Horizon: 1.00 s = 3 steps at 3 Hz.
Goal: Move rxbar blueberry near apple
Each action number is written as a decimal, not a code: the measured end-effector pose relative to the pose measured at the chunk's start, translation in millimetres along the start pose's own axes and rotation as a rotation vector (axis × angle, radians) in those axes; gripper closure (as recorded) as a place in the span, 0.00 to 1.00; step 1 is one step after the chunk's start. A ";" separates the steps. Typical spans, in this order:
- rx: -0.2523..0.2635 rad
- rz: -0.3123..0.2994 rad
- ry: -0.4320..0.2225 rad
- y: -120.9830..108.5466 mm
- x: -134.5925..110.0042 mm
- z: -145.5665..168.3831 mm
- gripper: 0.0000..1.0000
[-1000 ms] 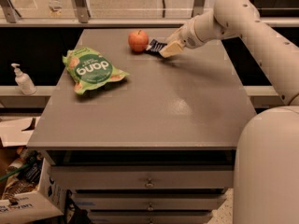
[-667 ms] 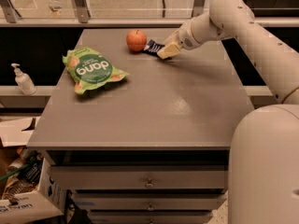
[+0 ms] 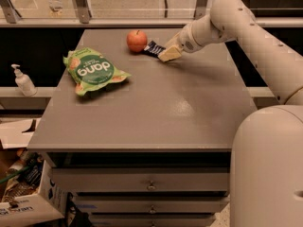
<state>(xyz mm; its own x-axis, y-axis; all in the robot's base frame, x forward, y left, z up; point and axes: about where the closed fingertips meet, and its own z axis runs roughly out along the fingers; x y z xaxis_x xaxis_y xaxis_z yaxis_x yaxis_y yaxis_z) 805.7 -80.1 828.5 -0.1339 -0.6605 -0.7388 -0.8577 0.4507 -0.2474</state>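
Note:
The red-orange apple [image 3: 137,40] sits at the back middle of the grey table [image 3: 156,108]. The rxbar blueberry [image 3: 152,48], a small dark navy bar, lies just right of the apple, almost touching it. My gripper [image 3: 168,54] reaches in from the right, low over the table, with its cream fingers opening at the bar's right end. The bar's right part is hidden by the fingers.
A green chip bag [image 3: 93,71] lies on the table's left side. A soap dispenser [image 3: 22,81] stands on a ledge to the left. A rail and glass run behind the table. Boxes [image 3: 23,197] sit on the floor at lower left.
My gripper has edged slightly left and down toward the apple. The chip bag has not moved.

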 end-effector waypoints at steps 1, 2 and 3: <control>-0.007 0.010 0.003 2.3 2.2 -0.9 0.35; -0.012 0.026 0.000 3.4 5.3 -3.4 0.13; -0.024 0.032 -0.005 6.3 4.9 -2.9 0.00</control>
<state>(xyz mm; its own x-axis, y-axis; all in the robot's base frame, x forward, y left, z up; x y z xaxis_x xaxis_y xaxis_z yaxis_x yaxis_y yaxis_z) 798.2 -82.3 825.2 -0.1586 -0.6428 -0.7494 -0.8648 0.4567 -0.2088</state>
